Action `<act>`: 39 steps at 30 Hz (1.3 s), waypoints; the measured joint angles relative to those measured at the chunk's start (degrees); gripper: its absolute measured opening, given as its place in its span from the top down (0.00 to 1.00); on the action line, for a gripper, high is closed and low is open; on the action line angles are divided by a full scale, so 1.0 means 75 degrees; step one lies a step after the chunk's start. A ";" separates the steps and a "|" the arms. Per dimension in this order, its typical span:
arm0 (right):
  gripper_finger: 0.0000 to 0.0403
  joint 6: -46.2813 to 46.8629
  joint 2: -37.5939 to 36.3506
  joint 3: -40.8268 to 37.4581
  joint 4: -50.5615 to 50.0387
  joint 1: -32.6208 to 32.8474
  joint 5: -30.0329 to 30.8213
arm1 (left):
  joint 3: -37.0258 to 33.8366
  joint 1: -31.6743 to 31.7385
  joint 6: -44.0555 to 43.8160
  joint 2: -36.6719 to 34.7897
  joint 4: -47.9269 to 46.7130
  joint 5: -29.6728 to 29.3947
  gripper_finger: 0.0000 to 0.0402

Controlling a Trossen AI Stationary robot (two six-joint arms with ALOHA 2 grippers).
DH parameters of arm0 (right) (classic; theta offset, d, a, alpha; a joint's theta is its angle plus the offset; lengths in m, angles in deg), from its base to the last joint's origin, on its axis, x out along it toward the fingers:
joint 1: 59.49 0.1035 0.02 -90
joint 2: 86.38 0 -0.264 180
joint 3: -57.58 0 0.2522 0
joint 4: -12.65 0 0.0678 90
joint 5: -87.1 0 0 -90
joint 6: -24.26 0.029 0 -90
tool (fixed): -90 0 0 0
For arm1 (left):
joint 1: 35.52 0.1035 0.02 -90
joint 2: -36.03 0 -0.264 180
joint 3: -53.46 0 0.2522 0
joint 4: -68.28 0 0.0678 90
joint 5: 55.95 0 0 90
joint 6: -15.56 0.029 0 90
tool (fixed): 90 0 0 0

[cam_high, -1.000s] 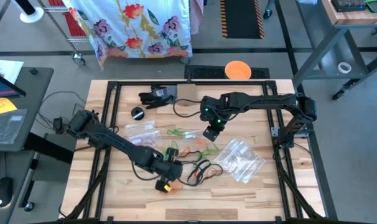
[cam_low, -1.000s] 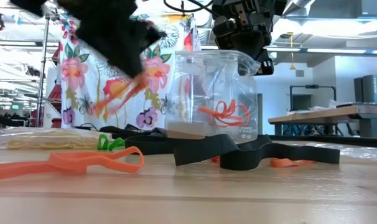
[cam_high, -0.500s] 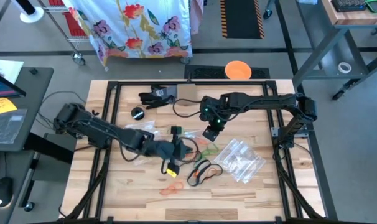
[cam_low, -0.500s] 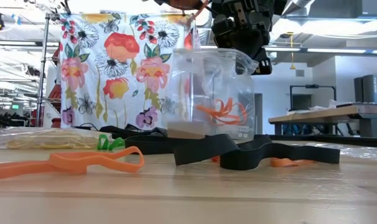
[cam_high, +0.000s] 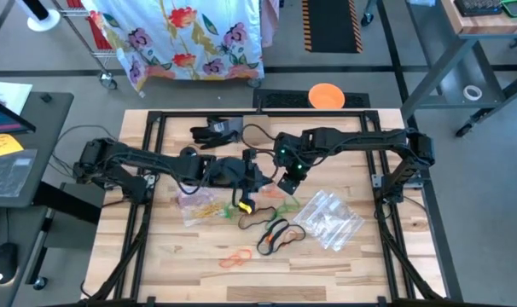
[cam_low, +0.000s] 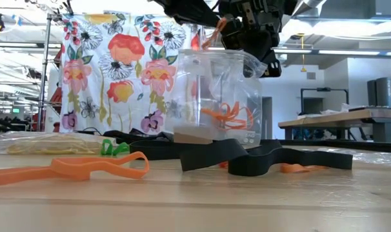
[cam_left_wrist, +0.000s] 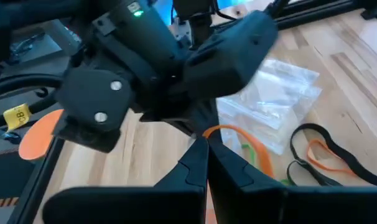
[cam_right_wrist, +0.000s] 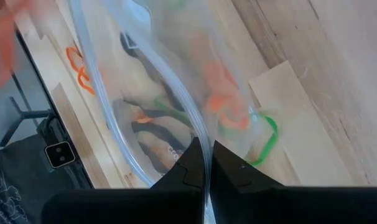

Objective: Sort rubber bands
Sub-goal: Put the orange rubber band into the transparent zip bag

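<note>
Two grippers meet mid-table from above: left gripper [cam_high: 246, 175] beside right gripper [cam_high: 290, 181]. Low down: orange rubber band [cam_low: 213, 33] pinched in closed left jaws above clear bag [cam_low: 224, 103]. Right wrist: jaws clamped on bag rim [cam_right_wrist: 176, 93].

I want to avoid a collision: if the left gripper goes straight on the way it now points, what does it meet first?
Most likely the right gripper, which holds up the clear bag. The left gripper, shut on an orange rubber band, points straight at it; depth is unclear.
</note>
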 joint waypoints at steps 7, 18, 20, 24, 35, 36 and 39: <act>0.99 0.0000 0.0000 0.0000 0.0109 0.0000 0.0087 | 0.0000 0.0413 0.0006 0.0000 0.0189 0.0359 1.00; 0.99 0.0001 0.0000 0.0000 0.0204 0.0006 0.0084 | -0.0123 0.0604 -0.0174 0.0009 0.0123 0.1033 1.00; 0.99 0.0000 0.0000 0.0002 0.0216 0.0006 0.0084 | -0.0222 0.0572 -0.0313 0.0022 0.0105 0.1466 1.00; 0.99 -0.0003 0.0000 0.0000 0.0239 0.0009 0.0084 | -0.0557 0.0523 -0.0486 0.0023 0.0500 0.1573 1.00; 0.99 0.0063 0.0003 0.0000 0.0357 0.0009 0.0078 | -0.1058 0.0545 -0.0851 0.0407 0.1146 0.1522 1.00; 0.99 0.0069 0.0004 0.0000 0.0355 0.0009 0.0078 | -0.1075 0.0545 -0.0854 0.0468 0.1073 0.1530 1.00; 0.99 0.0172 0.0006 0.0000 0.0415 0.0006 0.0075 | -0.1067 0.0542 -0.0880 0.0667 0.1233 0.1574 1.00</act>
